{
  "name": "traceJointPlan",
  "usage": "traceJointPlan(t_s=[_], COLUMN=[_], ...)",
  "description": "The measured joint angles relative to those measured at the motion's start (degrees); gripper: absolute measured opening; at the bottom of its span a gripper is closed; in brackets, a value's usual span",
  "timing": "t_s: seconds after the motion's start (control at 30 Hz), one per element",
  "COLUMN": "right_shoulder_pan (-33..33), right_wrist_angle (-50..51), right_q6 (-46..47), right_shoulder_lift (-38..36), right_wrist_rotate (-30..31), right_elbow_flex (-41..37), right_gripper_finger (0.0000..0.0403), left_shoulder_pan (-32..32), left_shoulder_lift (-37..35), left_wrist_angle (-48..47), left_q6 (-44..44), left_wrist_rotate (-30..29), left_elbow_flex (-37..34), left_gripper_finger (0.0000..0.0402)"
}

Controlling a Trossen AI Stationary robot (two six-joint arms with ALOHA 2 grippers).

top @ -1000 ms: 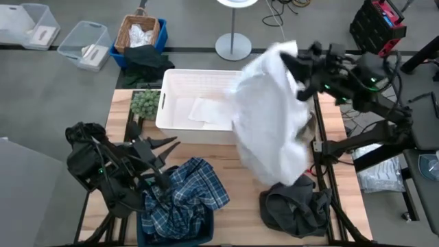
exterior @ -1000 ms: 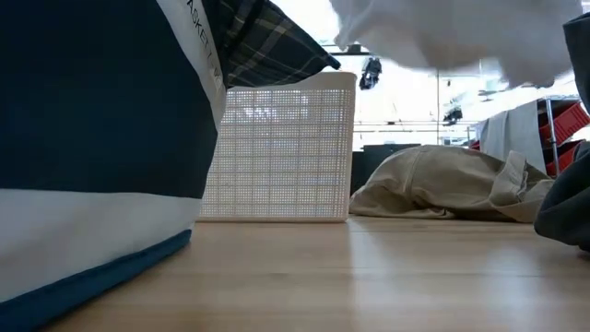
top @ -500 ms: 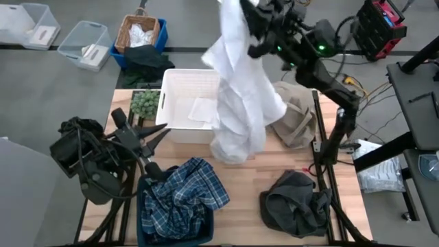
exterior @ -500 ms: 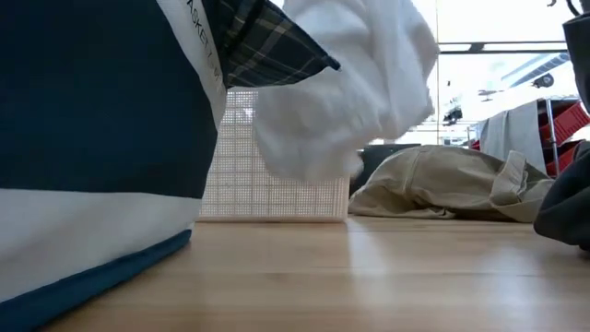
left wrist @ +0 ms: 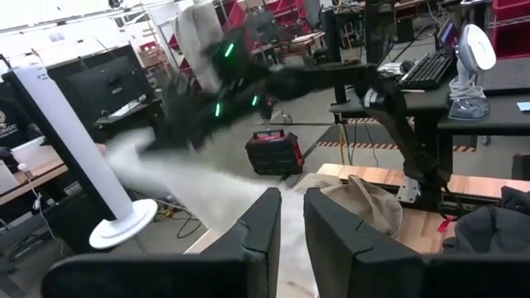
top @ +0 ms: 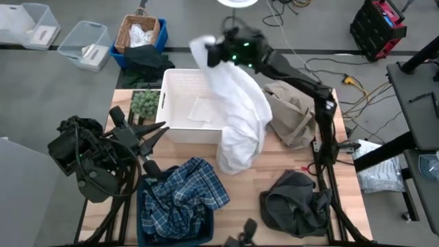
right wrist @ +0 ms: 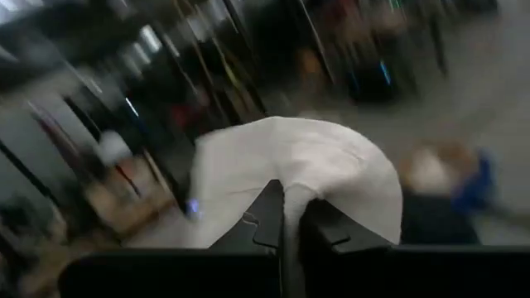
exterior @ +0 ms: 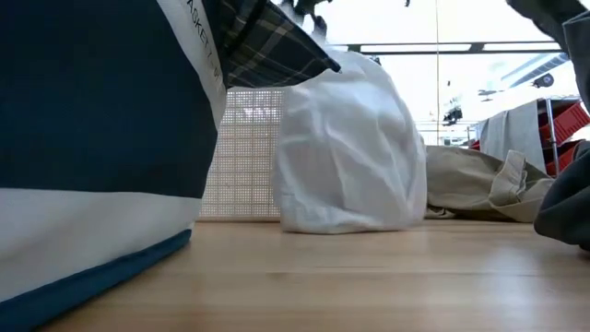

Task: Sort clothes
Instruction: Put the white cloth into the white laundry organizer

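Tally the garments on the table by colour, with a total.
White: 2, the large white cloth draped over the white basket rim and the folded white piece inside it
Blue-white plaid: 1, the plaid shirt
Beige: 1, the khaki garment
Dark grey: 1, the grey garment
Total: 5

Readable text: "ASKET", on the blue and white basket.

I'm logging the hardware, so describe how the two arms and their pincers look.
Both arms are dark, jointed and tubular, with black cables looped along them. The right arm shows green lights near its wrist. The left pincer and right pincer each have two flat, dark, tapered fingers.
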State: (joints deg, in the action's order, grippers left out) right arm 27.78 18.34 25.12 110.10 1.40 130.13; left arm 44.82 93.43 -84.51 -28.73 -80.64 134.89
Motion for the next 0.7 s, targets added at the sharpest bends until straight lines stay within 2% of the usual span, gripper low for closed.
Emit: traceJointPlan(t_s=[0.07, 0.17, 0.33, 0.53, 0.7], right_shoulder_pan=[0.12, 0.27, -0.19, -0.74, -0.91], right_wrist_angle=[6.67, 15.27, 29.42, 43.25, 56.03], right_q6=[-0.19, -1.77, -3.71, -8.94, -11.72], right_shoulder_lift=[1.82, 4.08, 5.51, 3.60, -1.64], right_wrist_rotate=[-0.39, -5.43, -12.24, -11.84, -9.93], right_elbow_flex=[0.00, 0.00, 0.01, 2.09, 3.85], right_gripper_finger=[0.0014, 0.0038, 0.0122, 0.0225, 0.0277], left_shoulder_pan=[0.00, 0.00, 0.00, 0.00, 0.00], left_shoulder_lift=[0.00, 0.00, 0.02, 0.07, 0.07], left_wrist_angle=[-0.15, -0.46, -0.49, -0.48, -0.52], left_q6=[0.00, 0.00, 0.00, 0.00, -0.02], left_wrist_rotate=[0.02, 0.02, 0.09, 0.15, 0.30], left_elbow_flex=[0.00, 0.00, -0.02, -0.02, -0.02], left_gripper_finger=[0.0038, 0.0038, 0.0038, 0.0038, 0.0038])
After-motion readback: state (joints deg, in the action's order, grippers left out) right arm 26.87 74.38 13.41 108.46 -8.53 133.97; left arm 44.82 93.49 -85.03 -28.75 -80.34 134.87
